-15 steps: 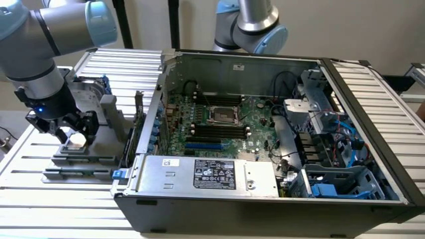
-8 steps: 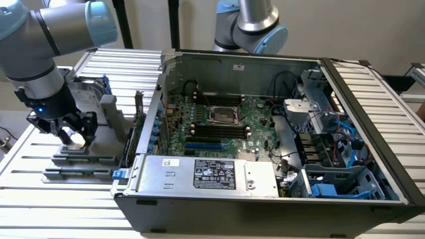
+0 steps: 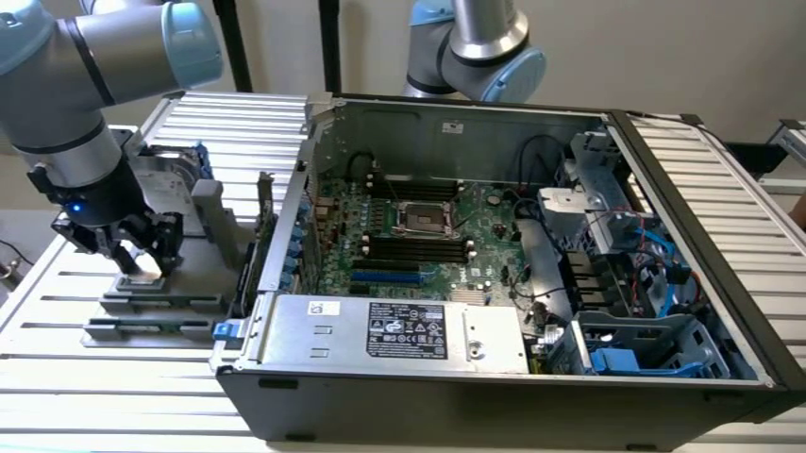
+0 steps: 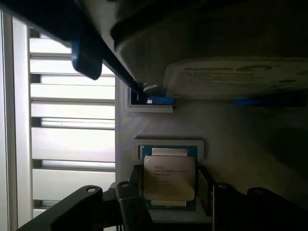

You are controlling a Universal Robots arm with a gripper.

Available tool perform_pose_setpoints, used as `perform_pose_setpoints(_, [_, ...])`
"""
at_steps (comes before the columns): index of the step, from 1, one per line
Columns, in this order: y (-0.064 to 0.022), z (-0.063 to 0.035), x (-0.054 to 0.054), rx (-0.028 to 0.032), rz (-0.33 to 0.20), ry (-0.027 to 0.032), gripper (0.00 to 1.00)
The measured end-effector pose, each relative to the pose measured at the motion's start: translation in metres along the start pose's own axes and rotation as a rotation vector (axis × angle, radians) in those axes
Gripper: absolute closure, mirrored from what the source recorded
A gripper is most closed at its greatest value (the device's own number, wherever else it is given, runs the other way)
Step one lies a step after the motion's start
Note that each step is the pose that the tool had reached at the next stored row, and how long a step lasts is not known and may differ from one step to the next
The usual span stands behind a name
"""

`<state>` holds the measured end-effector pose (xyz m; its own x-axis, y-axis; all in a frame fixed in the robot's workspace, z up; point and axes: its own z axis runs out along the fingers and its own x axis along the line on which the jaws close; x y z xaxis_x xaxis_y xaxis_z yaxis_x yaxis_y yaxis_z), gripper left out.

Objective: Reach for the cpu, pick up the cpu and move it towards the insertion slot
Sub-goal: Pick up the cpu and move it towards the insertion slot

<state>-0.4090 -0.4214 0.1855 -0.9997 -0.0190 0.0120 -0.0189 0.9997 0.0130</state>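
Closest to the wrist camera, the black gripper [image 4: 169, 195] has its two dark fingers [image 4: 206, 190] spread, one on each side of the cpu [image 4: 169, 178]. They stand just beside its edges, and no squeeze can be made out. The cpu is a small flat square chip with a silver-grey metal top and printed lettering. It lies flat in a shallow seat of a pale grey plastic holder [image 4: 231, 144]. Just beyond it on the same holder sits a larger silver hard drive [image 4: 236, 77] with a white label and a blue frame.

In the exterior view, the gripper [image 3: 136, 255] hangs at the end of a grey and light blue robot arm [image 3: 75, 94] on the exterior view's left. It is low over the holder [image 3: 151, 307], which rests on a white slatted metal table [image 3: 75, 377].

To the exterior view's right of the holder lies an open dark grey computer case [image 3: 504, 396], with a silver power supply box [image 3: 391, 330] along its near edge. Deeper inside, on the green motherboard, the insertion slot [image 3: 422, 219] is a square socket with a silver metal frame and a dark centre. It is well apart from the cpu, and long black memory slots [image 3: 410, 247] lie just in front of it.

Behind the case stands a second grey and blue robot arm [image 3: 485, 42].
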Motion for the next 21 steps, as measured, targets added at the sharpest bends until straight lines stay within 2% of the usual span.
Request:
perform_pose_setpoints(10, [0.0001,-0.0026,0.0,-0.0006,0.0,-0.0011,0.46])
perform_pose_setpoints(13, [0.0002,-0.012,0.0,-0.0002,0.0,-0.0002,0.46])
perform_pose_setpoints(21, [0.0006,-0.0483,0.0,-0.0002,0.0,-0.0002,0.46])
